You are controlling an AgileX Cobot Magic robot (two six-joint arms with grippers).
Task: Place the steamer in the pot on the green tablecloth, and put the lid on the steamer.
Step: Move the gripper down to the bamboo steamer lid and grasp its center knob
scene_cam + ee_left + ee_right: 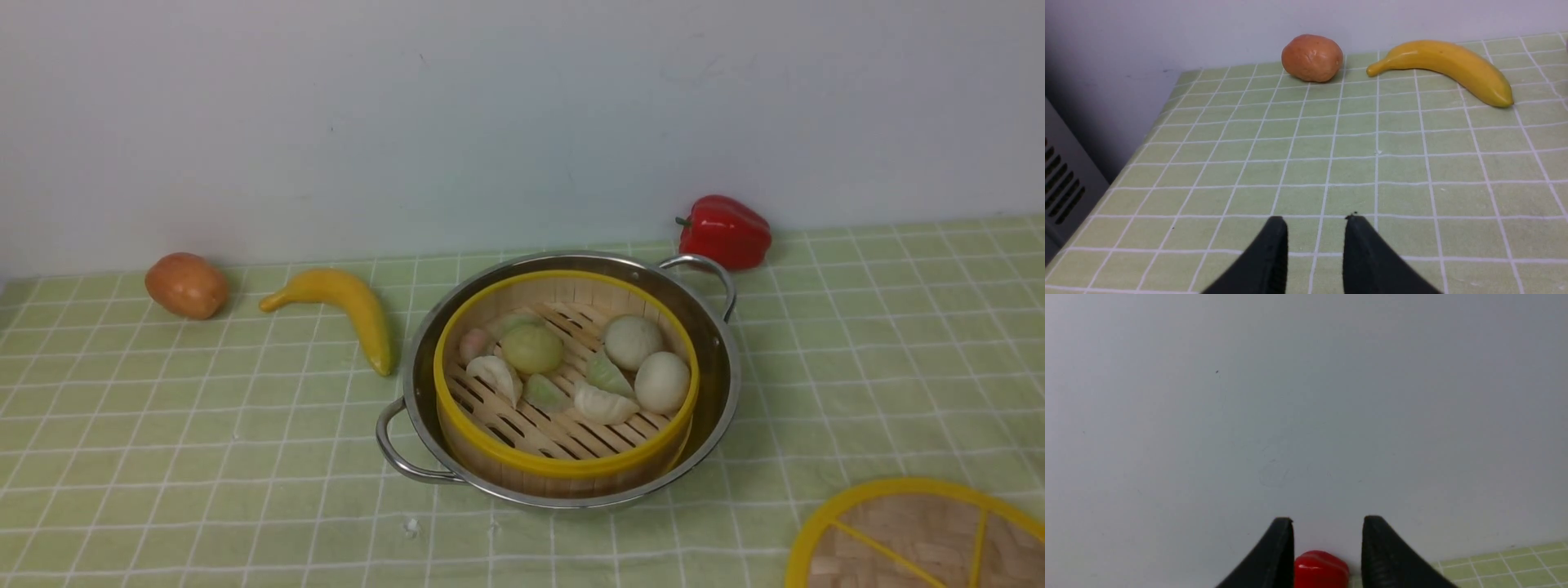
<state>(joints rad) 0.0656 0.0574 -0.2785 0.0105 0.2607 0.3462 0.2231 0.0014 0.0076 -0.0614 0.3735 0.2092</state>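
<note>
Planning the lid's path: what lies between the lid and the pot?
Only bare green tablecloth, shown in the front view; the lid lies apart from the pot.

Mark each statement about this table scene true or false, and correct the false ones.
1. The steamer sits inside the pot. True.
2. The lid covers the steamer. False: it lies on the cloth, apart from the pot.
3. The banana lies between the potato and the pot. True.
4. The left tool holds the banana. False: it is open and empty.
</note>
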